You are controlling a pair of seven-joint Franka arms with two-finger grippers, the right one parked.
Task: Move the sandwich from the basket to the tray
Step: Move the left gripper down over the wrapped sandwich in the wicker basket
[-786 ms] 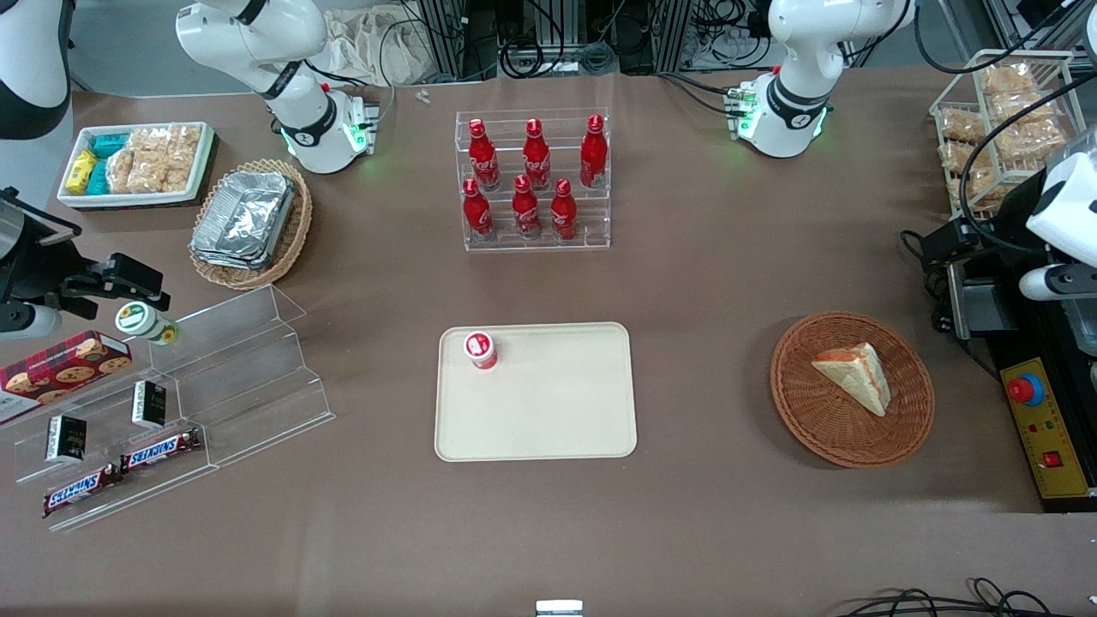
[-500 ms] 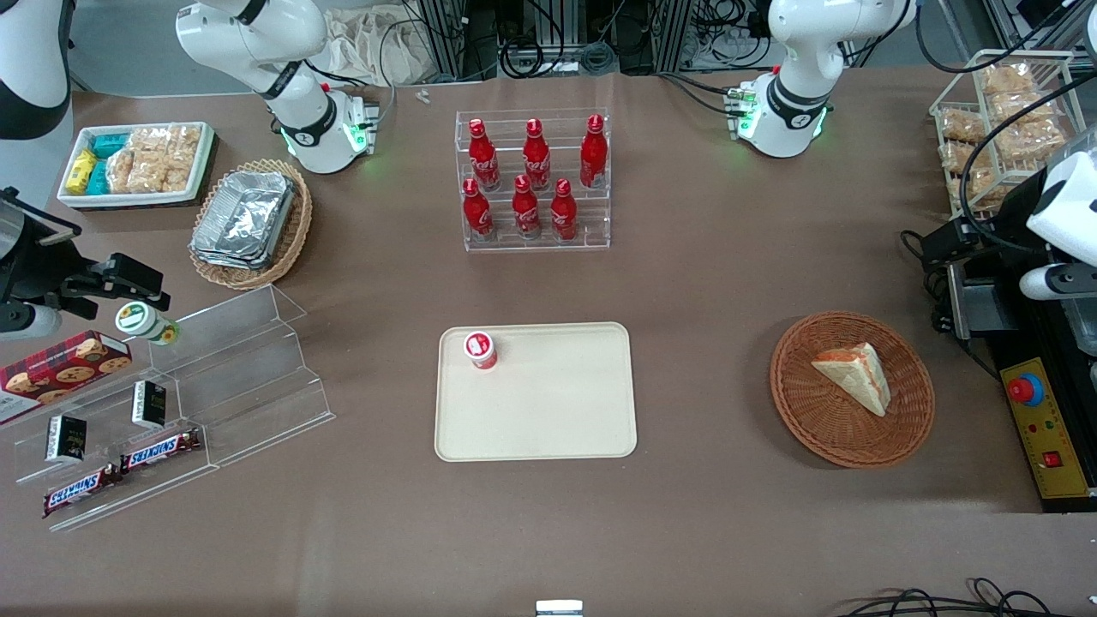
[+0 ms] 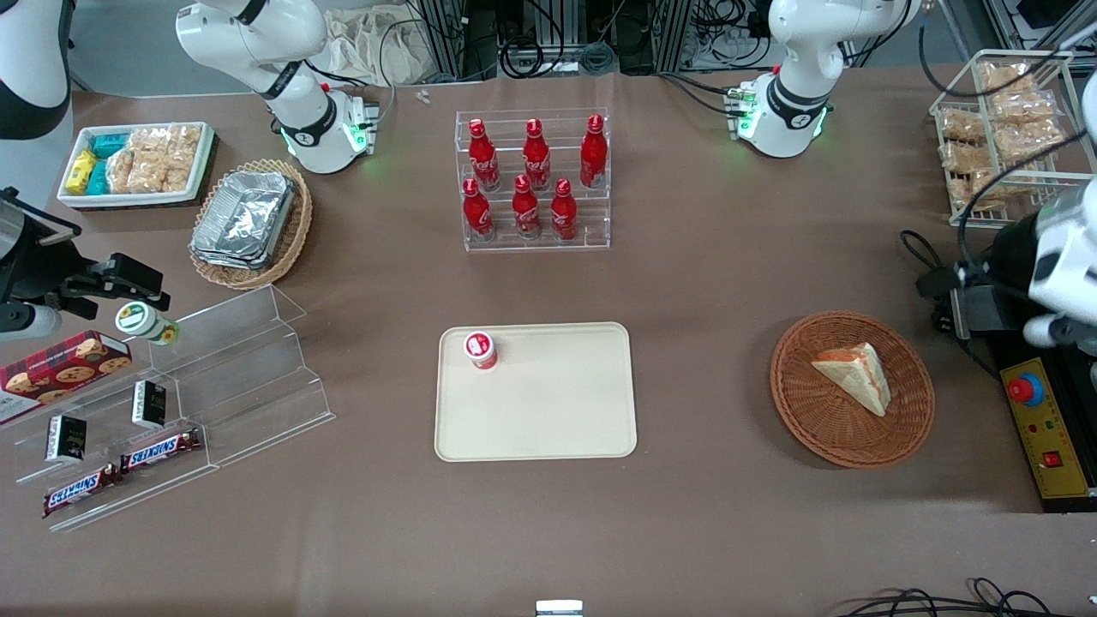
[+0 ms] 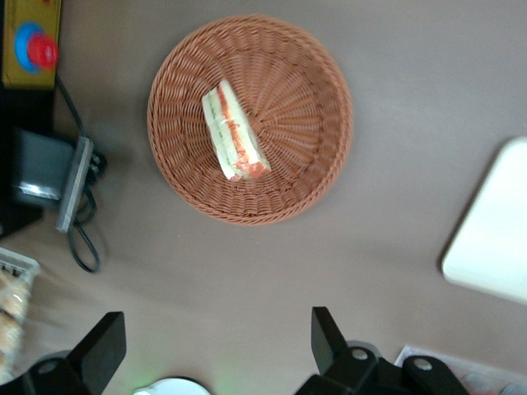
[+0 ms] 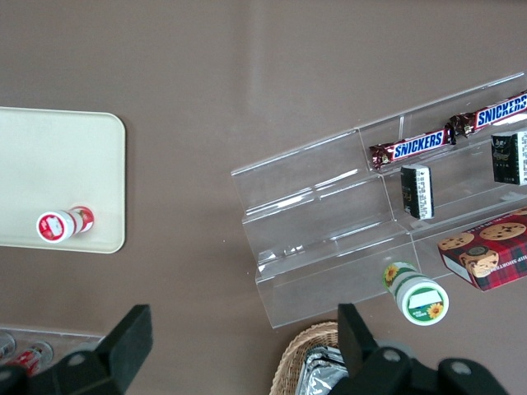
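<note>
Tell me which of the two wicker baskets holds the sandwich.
The reddish-brown round basket holds the sandwich; the paler tan basket carries foil containers. The open pincer hangs above the table beside it.

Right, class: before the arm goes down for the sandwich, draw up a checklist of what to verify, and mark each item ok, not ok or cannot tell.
1. Triangular white-bread sandwich lies in the round reddish-brown wicker basket: ok.
2. Nothing lies on the sandwich: ok.
3. Claw is open: ok.
4. Claw is directly above the sandwich: not ok; it is above bare table beside the basket.
5. Flat cream-beige plastic tray has bare room: ok; only a small red-and-white cup stands in one corner.
6. Path from basket to tray is free of objects: ok.
</note>
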